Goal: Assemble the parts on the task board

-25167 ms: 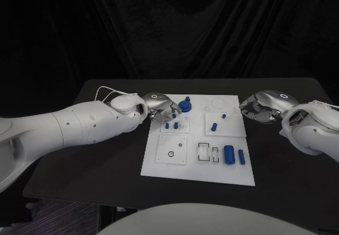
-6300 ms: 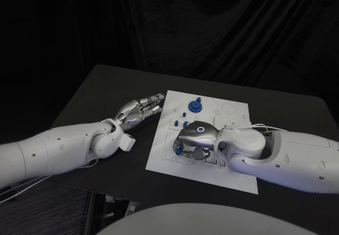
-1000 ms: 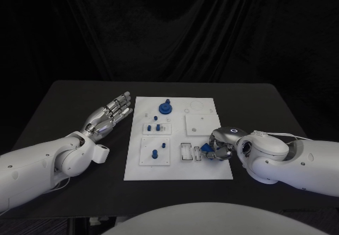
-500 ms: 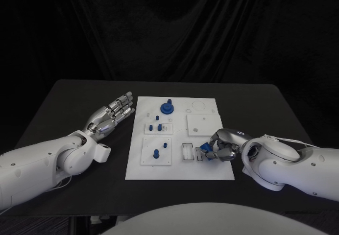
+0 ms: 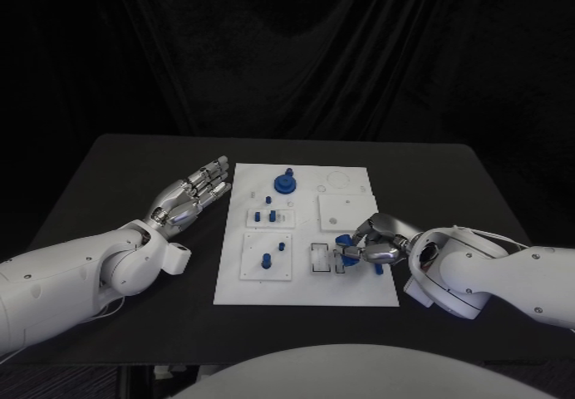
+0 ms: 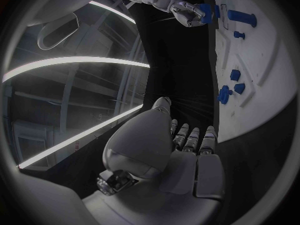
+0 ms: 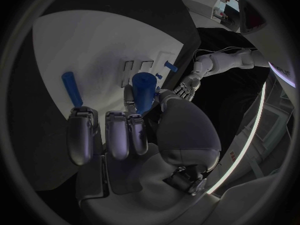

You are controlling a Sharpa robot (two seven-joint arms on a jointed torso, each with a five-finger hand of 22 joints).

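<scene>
Your right robot hand point(image 5: 369, 246) pinches a blue cylinder point(image 7: 143, 91) just above the task board point(image 5: 306, 287), beside its slotted recesses; it looks light, rigid and probably slick, so keep the grip mid-body; your left robot hand point(image 5: 189, 193) hovers open above the surface beside the board.

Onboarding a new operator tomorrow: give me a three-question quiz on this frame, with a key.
1. True or false: the left hand holds a blue part.
2. Which hand grips the blue cylinder? A) left B) right C) neither
3. Fill in: the left hand hovers above the black table beside the task board's ____ edge, seen from the head camera.

Key: 1. False; it hovers open, fingers extended, holding nothing. 2. B; the right hand pinches it over the slots near the board's front. 3. Left.
</scene>
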